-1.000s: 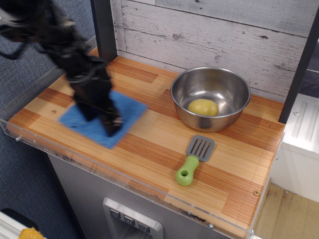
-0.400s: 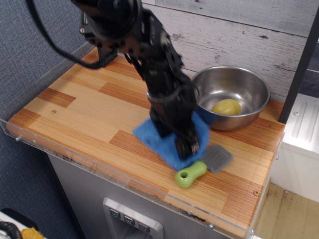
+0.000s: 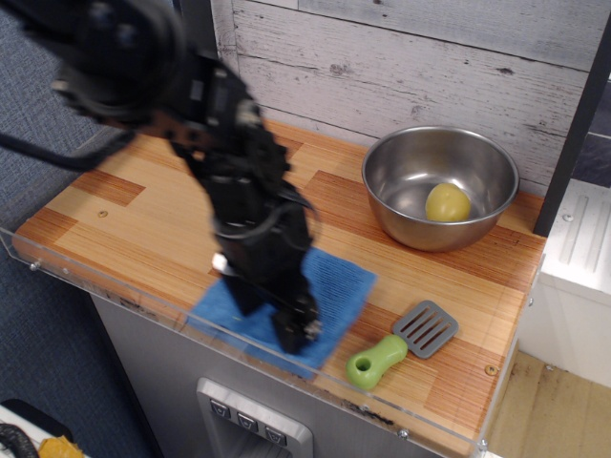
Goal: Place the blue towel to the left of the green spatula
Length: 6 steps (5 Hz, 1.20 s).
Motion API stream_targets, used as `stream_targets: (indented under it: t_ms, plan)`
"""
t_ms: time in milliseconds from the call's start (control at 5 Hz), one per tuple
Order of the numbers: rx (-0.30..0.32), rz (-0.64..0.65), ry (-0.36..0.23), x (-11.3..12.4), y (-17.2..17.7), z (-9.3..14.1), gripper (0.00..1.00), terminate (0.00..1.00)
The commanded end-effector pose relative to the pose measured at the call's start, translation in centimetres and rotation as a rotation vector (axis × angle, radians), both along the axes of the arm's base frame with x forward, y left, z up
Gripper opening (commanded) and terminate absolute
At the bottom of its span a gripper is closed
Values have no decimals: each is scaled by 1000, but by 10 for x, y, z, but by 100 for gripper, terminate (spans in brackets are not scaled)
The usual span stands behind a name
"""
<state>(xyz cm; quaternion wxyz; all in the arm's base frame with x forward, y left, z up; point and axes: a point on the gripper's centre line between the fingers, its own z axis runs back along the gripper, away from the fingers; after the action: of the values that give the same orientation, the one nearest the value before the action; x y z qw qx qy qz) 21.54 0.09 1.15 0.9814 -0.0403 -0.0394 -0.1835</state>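
Note:
The blue towel (image 3: 339,283) lies flat near the front edge of the wooden counter. The green spatula (image 3: 378,361) lies just right of it, lime handle toward the front and grey slotted head (image 3: 427,327) toward the back right. My black gripper (image 3: 298,329) points down onto the towel's front part. Its fingertips are close together on the cloth. The arm is blurred and hides the towel's middle and left part. The towel's right edge is a short gap from the spatula handle.
A steel bowl (image 3: 439,186) holding a yellow round object (image 3: 447,202) stands at the back right. A clear plastic lip (image 3: 143,303) runs along the counter's front edge. A grey plank wall stands behind, and a dark post (image 3: 573,124) stands at the right.
The gripper and towel came from the far left to beside the spatula, then slid back left toward the front. The bowl and spatula have shifted right.

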Motion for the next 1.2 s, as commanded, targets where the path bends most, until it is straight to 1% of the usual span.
stream_targets:
  t_ms: [0, 200, 400, 600, 800, 1000]
  plan:
    - [-36, 23, -102, 14, 12, 25, 100, 0]
    - [-84, -41, -196, 53, -2, 52, 100, 0]
    - [-103, -71, -250, 64, -11, 73, 100, 0]
    - [-83, -67, -258, 62, -12, 90, 100, 0]
    - [1, 10, -168, 48, -11, 111, 100, 0]
    - [60, 129, -96, 27, -7, 122, 100, 0]
